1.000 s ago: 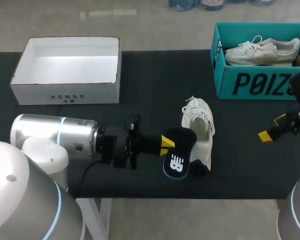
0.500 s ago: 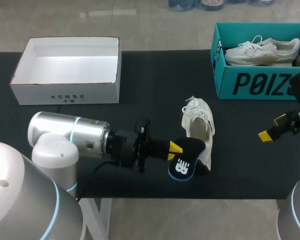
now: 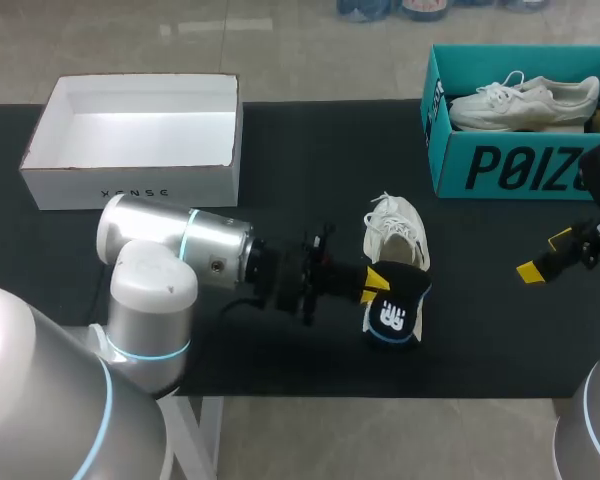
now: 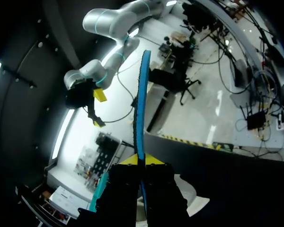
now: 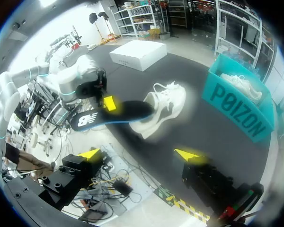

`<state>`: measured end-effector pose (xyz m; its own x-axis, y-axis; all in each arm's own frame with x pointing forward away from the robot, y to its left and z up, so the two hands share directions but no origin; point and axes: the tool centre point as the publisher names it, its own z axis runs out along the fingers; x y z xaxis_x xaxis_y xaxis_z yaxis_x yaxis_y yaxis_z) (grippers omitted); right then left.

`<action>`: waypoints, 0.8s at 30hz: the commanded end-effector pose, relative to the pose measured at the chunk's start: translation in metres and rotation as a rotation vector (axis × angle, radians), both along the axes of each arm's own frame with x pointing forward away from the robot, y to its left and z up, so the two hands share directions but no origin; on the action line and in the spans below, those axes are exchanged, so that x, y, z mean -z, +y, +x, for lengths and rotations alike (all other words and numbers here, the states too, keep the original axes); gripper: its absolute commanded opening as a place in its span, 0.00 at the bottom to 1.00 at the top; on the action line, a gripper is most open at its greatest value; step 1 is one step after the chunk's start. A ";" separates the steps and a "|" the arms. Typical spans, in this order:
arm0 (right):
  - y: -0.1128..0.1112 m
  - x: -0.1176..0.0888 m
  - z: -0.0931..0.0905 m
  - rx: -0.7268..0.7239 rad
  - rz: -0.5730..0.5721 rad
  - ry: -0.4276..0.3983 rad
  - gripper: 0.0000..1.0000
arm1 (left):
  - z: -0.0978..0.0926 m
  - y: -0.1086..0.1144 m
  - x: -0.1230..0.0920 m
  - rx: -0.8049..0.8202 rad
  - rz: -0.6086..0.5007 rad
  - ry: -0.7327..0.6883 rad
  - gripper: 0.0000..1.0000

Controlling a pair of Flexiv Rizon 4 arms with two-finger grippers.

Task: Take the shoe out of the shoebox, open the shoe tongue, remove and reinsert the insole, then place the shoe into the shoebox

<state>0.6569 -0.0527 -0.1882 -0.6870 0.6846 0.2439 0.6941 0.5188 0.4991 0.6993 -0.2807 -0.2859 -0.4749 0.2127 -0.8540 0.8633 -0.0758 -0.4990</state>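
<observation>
On the counter (image 3: pixel 310 150) the white shoe (image 3: pixel 393 232) lies front to back, toe toward the far edge. The black insole (image 3: pixel 392 318) is held at a tilt over the shoe's heel, logo end nearest, clamped between the left fingers (image 3: pixel 375 283). The right fingers (image 3: pixel 531 271) stand apart, holding nothing.

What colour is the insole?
Black insole, blue edge, white logo; right wrist view shows it best.

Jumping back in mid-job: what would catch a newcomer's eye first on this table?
The left gripper, shut on the black insole with its blue edge, holds it over the near end of the white shoe at the table's middle. Next comes the teal shoebox at the far right corner, with a second white shoe inside.
</observation>
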 end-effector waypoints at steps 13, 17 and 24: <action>0.000 0.001 -0.002 0.002 0.000 -0.003 1.00 | 0.024 -0.010 0.028 -0.043 0.004 0.019 0.00; 0.000 0.001 -0.002 0.002 0.000 -0.003 1.00 | 0.031 -0.012 0.034 -0.059 0.008 0.029 0.00; 0.000 0.001 -0.002 0.002 0.000 -0.003 1.00 | 0.044 -0.012 0.041 -0.125 0.035 0.048 0.00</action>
<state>0.6568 -0.0528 -0.1881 -0.6869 0.6845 0.2440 0.6942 0.5189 0.4988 0.7432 -0.2867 -0.3258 -0.5392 0.1798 -0.8228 0.8391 0.0306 -0.5431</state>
